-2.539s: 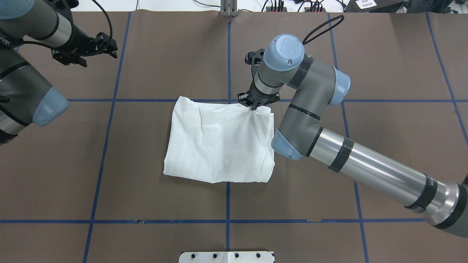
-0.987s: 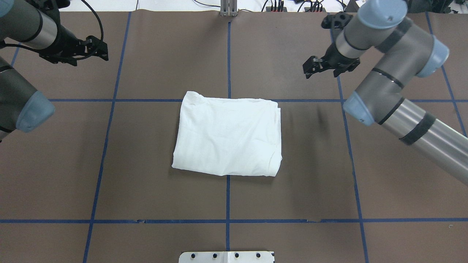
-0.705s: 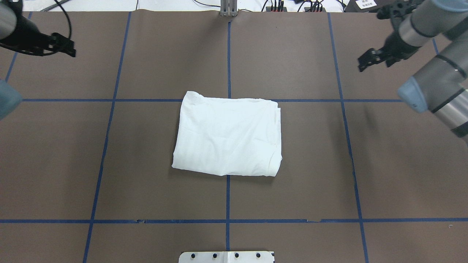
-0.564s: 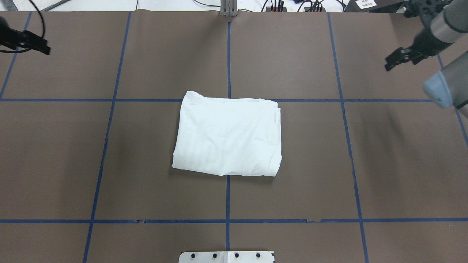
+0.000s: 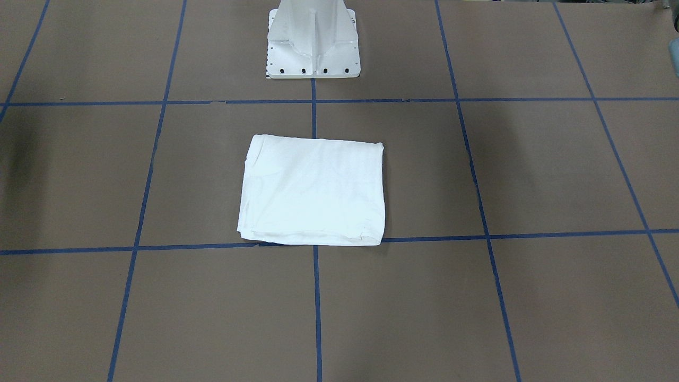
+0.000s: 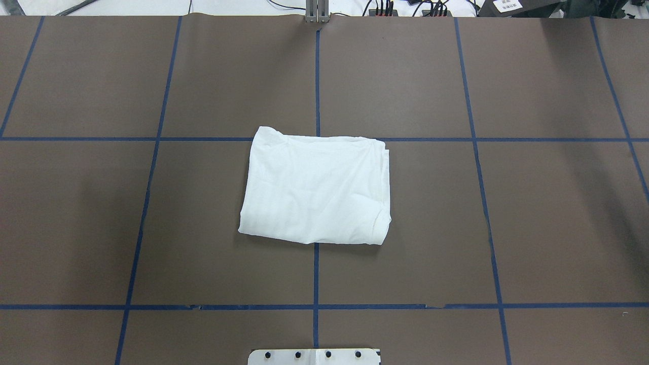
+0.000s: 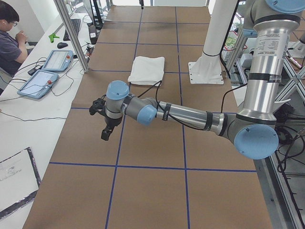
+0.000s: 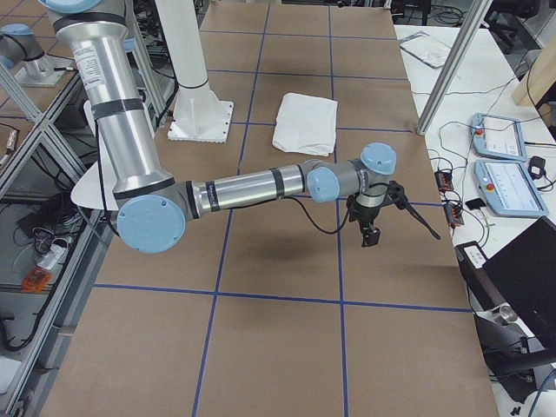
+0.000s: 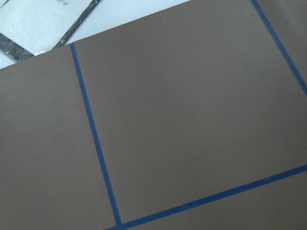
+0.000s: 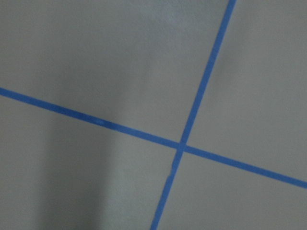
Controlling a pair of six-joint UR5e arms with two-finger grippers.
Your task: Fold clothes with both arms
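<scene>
The folded white T-shirt looked soft and light — best pinched at a corner. Whether the left gripper or right gripper gaped — I could not tell.

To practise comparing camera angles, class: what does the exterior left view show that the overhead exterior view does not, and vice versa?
Only exterior left: the left arm stretched over the table, its gripper pointing down, a seated person and two tablets. Only overhead: the curved seam at one corner of the T-shirt. Both: that folded white T-shirt lying untouched on the brown table, and the base of the white pedestal.
</scene>
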